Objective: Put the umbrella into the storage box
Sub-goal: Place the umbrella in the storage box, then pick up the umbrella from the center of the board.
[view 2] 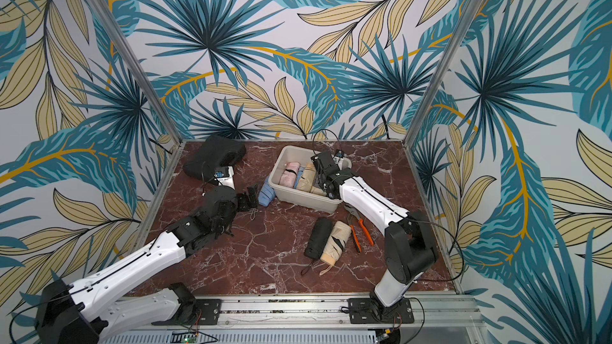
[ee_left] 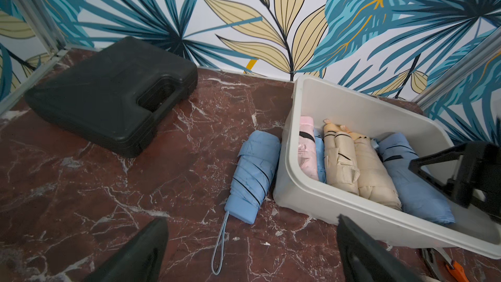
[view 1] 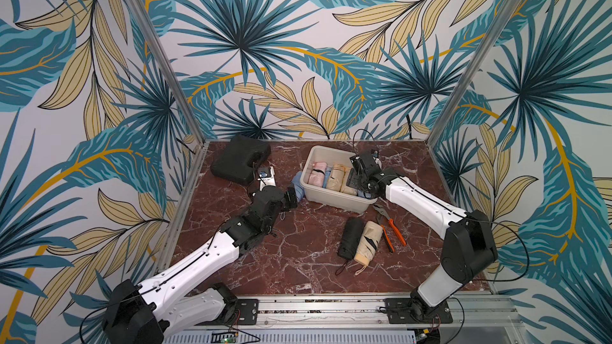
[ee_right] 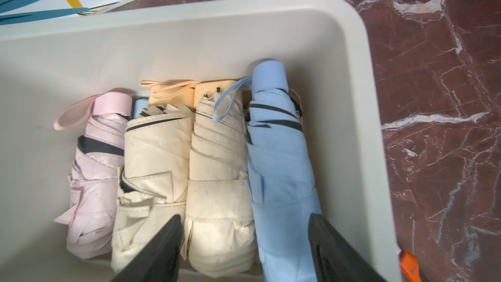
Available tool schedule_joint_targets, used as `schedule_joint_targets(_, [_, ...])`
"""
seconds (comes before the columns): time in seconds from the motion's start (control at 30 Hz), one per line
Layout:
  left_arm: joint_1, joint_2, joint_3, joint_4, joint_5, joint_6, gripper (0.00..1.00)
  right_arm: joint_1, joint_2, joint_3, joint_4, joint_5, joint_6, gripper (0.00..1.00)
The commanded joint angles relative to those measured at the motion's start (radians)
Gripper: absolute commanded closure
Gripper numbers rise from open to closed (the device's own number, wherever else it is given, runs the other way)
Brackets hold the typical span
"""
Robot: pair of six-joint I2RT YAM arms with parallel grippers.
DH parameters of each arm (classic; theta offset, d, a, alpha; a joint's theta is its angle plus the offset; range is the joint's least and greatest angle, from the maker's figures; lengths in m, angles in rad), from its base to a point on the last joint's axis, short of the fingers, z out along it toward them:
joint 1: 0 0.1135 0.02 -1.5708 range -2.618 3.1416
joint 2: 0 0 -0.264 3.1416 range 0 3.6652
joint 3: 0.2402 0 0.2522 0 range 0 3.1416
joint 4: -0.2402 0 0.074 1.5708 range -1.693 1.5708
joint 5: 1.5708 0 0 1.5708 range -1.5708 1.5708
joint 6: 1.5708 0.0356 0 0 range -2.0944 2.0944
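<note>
In the storage box (ee_right: 352, 104): five folded umbrellas, with the blue umbrella (ee_right: 279, 158) against its side wall. Over it hangs the right claw (ee_right: 245, 218), jaws apart, gripping nothing. The left claw (ee_left: 252, 218) is wide and empty, near the loose blue umbrella (ee_left: 254, 174). The black umbrella (view 1: 350, 238) and beige umbrella (view 1: 367, 243) also lie on the surface (view 1: 298, 259). Three left, I judge.

The off-white storage box (view 1: 326, 154) sat near the back edge of the worktop (view 1: 291, 259). It held a pink umbrella (ee_right: 92, 185), two cream umbrellas (ee_right: 151, 172) and two blue umbrellas (ee_right: 282, 164), all folded and side by side. A loose blue umbrella (ee_left: 254, 177) lay just beside its left wall. A black umbrella (view 1: 350, 238) and a tan umbrella (view 1: 367, 243) lay together toward the front edge.
</note>
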Motion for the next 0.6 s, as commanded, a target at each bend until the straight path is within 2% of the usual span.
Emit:
schedule_joint_targets(0.0, [0.049, 0.027, 0.024, -0.057, 0.105, -0.048, 0.00, -0.001, -0.095, -0.041, 0.032, -0.024, -0.069, 0.23])
schedule_joint_targets(0.13, [0.126, 0.072, 0.011, -0.036, 0.232, -0.028, 0.00, -0.003, -0.161, -0.077, 0.043, -0.054, -0.113, 0.22])
schedule_joint_targets(0.37, [0.215, 0.176, 0.040, -0.027, 0.352, 0.125, 0.00, -0.013, -0.250, -0.131, 0.043, -0.063, -0.127, 0.22])
schedule_joint_targets(0.5, [0.262, 0.247, 0.071, -0.062, 0.300, 0.195, 0.00, -0.018, -0.290, -0.159, 0.043, -0.062, -0.116, 0.23])
schedule_joint_targets(0.57, [0.286, 0.271, 0.071, -0.045, 0.333, 0.211, 0.00, -0.021, -0.302, -0.168, 0.043, -0.061, -0.111, 0.23])
